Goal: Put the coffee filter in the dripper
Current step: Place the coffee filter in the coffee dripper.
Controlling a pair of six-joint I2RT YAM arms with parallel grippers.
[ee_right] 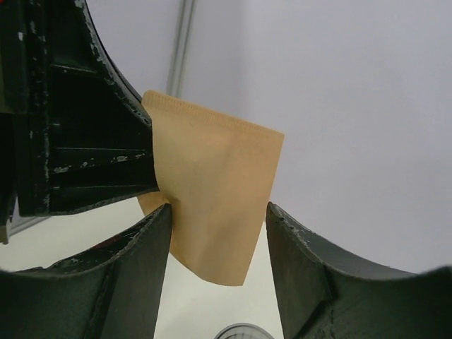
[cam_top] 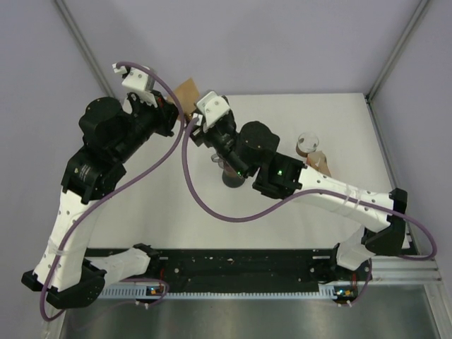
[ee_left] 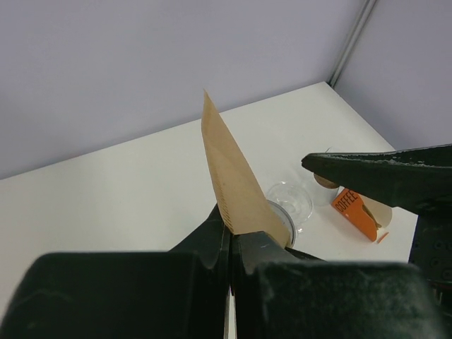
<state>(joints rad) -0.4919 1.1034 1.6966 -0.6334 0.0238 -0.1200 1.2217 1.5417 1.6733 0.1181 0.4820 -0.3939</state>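
Pinching the coffee filter [ee_left: 236,180] by its lower edge, the left gripper [ee_left: 229,239] is pressed tight and holds it upright, mid-frame in the left wrist view, the dripper [ee_left: 289,205] just right of it. The paper looks light, thin and easily creased, so a gentle edge grip suits it. The right gripper [ee_right: 219,212] is spread, its fingers flanking the filter; whether they touch it is unclear.

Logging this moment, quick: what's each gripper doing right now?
Left gripper: closed, holding the paper filter.
Right gripper: open, fingers either side of the filter, not gripping.
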